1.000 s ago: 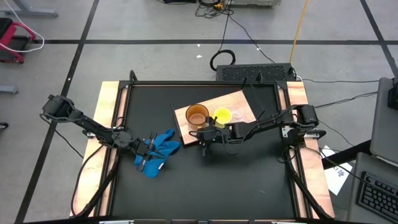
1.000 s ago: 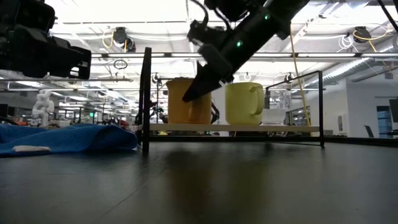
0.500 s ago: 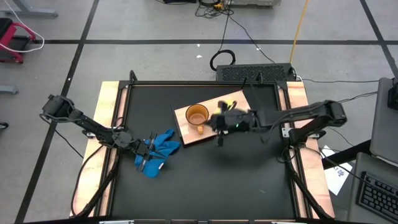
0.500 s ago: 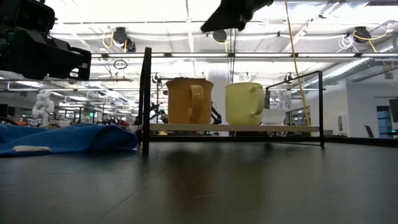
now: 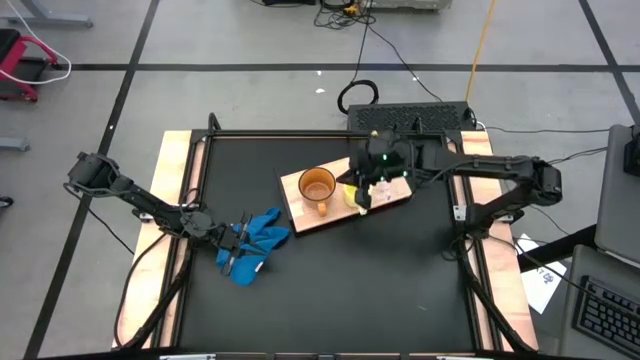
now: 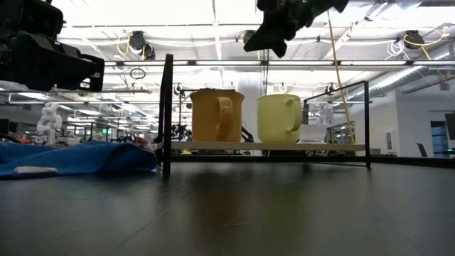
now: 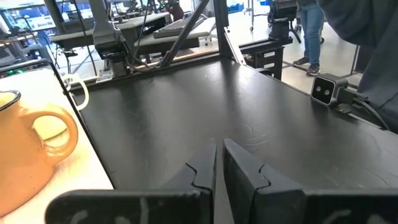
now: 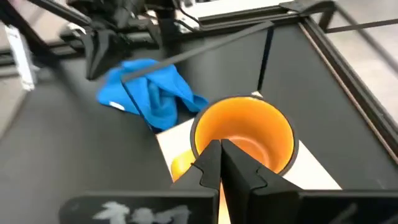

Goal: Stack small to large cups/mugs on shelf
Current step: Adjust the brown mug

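Above the yellow mug [image 5: 353, 191], the right gripper's [image 5: 364, 197] fingers [image 8: 239, 169] meet (holding nothing).

An orange-brown mug [image 5: 317, 186] and a yellow mug [image 6: 279, 118] are seen on a pale-grained light-wood shelf [image 5: 296, 201]; a bright blue cloth [image 5: 257, 240] is laid on the black tabletop [image 5: 380, 280]; both arms are finished in dark tones.

Bare black tabletop [image 5: 380, 270] lies open; blue cloth [image 5: 258, 243] crowds its left.
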{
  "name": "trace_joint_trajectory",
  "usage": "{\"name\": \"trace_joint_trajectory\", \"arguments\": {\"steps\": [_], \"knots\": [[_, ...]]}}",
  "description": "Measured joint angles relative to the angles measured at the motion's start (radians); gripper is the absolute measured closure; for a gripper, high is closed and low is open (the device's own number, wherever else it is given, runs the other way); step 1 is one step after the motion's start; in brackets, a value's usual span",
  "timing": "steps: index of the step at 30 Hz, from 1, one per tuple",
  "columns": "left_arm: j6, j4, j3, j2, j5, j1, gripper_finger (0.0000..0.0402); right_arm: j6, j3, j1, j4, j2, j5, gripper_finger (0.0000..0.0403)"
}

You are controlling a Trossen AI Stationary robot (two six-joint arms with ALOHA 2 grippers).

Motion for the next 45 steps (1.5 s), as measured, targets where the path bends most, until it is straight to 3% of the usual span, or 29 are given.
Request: {"name": "trace_joint_trajectory", "arguments": {"steps": [7,17,25,34,45], "knots": [[0.013,0.002,0.000,0.000,-0.005,0.001,0.0371,-0.012,0.147,-0.112,-0.128,0.085,-0.176,0.0403],[0.024,-0.001,0.000,0.000,-0.010,0.002,0.0371,-0.220,0.533,-0.156,-0.527,0.359,-0.172,0.0403],[0.025,-0.007,0.000,0.000,-0.010,0.002,0.0371,-0.350,0.780,-0.160,-0.710,0.568,-0.119,0.0403],[0.026,-0.046,0.000,0.000,-0.010,0.002,0.0371,-0.505,0.801,-0.097,-0.782,0.594,-0.124,0.0387],[0.028,-0.061,0.000,0.000,-0.009,0.002,0.0371,-0.543,0.801,0.010,-0.731,0.593,-0.119,0.0293]]}}
